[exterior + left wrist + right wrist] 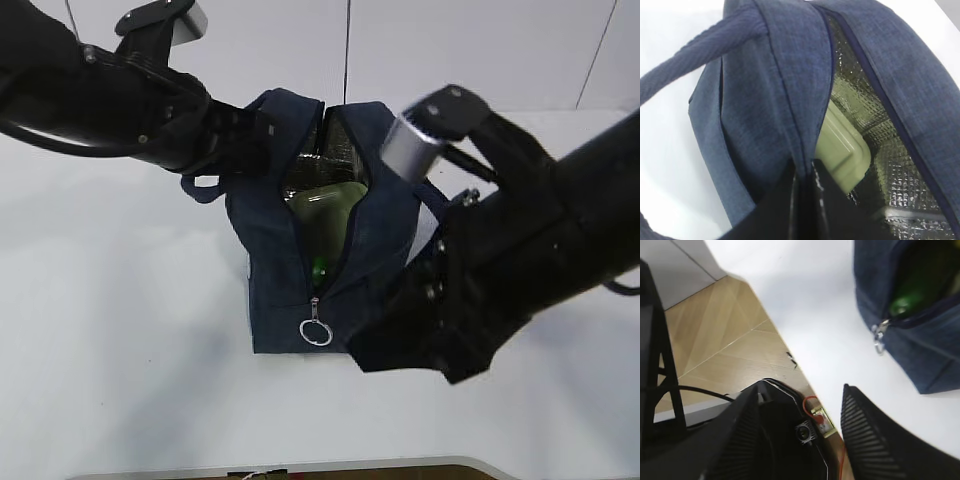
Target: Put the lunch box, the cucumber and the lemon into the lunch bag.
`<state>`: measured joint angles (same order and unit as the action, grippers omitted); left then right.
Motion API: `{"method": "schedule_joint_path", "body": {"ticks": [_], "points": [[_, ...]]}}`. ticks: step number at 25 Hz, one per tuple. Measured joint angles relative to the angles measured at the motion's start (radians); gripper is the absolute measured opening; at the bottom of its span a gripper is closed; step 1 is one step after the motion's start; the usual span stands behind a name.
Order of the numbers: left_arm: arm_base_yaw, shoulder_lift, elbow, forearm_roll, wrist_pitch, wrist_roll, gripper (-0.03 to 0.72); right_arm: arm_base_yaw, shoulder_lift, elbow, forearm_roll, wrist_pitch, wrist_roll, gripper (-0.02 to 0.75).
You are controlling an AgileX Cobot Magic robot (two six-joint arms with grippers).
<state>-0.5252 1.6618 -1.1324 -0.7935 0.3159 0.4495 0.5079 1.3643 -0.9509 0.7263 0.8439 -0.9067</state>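
The navy lunch bag (275, 250) stands mid-table with its zipper open and its metal ring (316, 331) hanging at the front. Inside show the lunch box's pale green lid (325, 205) and, lower in the slit, the green cucumber (320, 268). The lemon is hidden. My left gripper (266, 130) is shut on the bag's left rim (800, 150), with the lunch box (842, 147) just past it against the silver lining (892, 165). My right gripper (392, 345) is open and empty (805, 440), by the bag's front right corner (912, 347). The cucumber (905, 300) shows through the slit.
A loop handle (700, 55) sticks out at the left of the left wrist camera's view. The table's front edge (790, 360) runs close to the right gripper, with wooden floor (715, 335) beyond it. White tabletop (120, 330) lies left of the bag.
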Motion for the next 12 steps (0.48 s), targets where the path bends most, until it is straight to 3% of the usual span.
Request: {"method": "schedule_joint_path", "body": {"ticks": [5, 12], "points": [[0.000, 0.000, 0.000, 0.000, -0.002, 0.000, -0.015, 0.000, -0.002, 0.130, 0.171, -0.104, -0.256, 0.427], [0.000, 0.000, 0.000, 0.000, -0.002, 0.000, -0.015, 0.000, 0.041, 0.234, 0.597, -0.268, -0.857, 0.426]]}}
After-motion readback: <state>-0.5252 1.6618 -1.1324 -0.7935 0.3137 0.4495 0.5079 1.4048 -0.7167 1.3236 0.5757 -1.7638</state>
